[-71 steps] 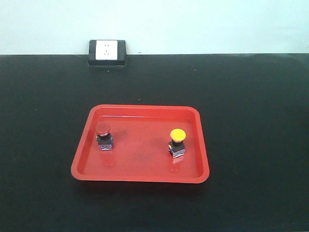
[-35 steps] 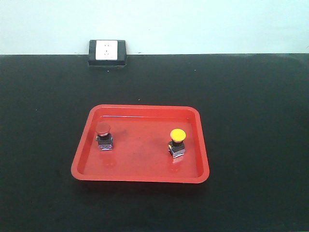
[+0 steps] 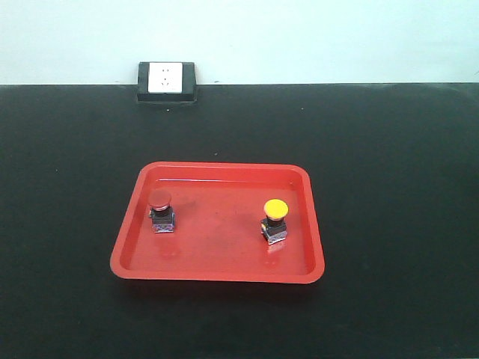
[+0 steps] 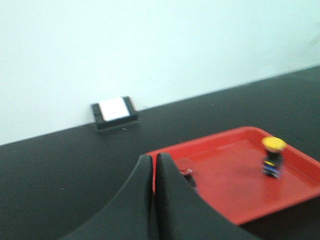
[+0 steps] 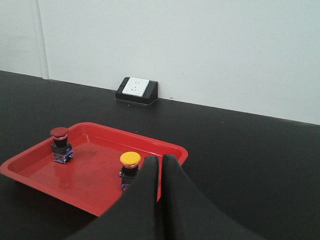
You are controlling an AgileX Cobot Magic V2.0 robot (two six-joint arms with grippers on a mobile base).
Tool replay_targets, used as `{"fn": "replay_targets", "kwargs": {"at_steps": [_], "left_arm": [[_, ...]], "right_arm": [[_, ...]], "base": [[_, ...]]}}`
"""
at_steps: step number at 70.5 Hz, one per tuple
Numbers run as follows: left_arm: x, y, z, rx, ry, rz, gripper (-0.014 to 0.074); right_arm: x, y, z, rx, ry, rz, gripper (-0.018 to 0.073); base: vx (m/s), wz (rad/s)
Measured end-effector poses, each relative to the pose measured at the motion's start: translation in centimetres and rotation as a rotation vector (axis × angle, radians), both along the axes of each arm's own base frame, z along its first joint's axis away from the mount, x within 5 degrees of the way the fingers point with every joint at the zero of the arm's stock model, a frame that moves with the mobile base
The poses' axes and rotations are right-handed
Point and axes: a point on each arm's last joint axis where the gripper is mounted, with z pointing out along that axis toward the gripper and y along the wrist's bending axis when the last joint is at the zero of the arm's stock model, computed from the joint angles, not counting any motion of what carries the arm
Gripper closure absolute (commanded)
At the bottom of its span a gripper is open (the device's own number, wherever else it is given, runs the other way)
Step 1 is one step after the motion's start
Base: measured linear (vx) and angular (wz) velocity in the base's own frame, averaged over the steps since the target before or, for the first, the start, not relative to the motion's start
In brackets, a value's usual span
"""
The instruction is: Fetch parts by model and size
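Two push-button parts stand upright in a red tray. The red-capped part is at the tray's left; the yellow-capped part is at its right. Neither gripper shows in the front view. In the left wrist view, my left gripper is shut and holds nothing, hanging short of the tray's near left corner, and its fingers half hide the red-capped part. In the right wrist view, my right gripper is shut and holds nothing, just right of the yellow-capped part; the red-capped part stands further left.
A black-framed white wall socket box sits at the back edge of the black table, against the pale wall. The tray lies in the table's middle.
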Motion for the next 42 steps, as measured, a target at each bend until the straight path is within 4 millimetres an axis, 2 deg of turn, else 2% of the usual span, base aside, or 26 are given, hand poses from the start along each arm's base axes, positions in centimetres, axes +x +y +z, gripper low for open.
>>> {"fn": "replay_targets", "kwargs": {"at_steps": [16, 25, 31, 42], "left_arm": [[2.6, 0.2, -6.3, -0.050, 0.019, 0.145, 0.0603], [3.2, 0.4, -8.9, -0.121, 0.046, 0.180, 0.0603], [3.3, 0.5, -9.5, -0.153, 0.042, 0.191, 0.0603], [3.3, 0.5, -9.2, -0.144, 0.014, 0.195, 0.0603]], "right_arm": [[0.0, 0.0, 0.0, -0.001, 0.002, 0.000, 0.0569], [0.0, 0.0, 0.0, -0.001, 0.002, 0.000, 0.0569], [0.0, 0.0, 0.0, -0.001, 0.002, 0.000, 0.0569], [0.0, 0.0, 0.0, -0.001, 0.002, 0.000, 0.0569]], "base": [[0.00, 0.00], [0.00, 0.00], [0.00, 0.00], [0.00, 0.00]]}}
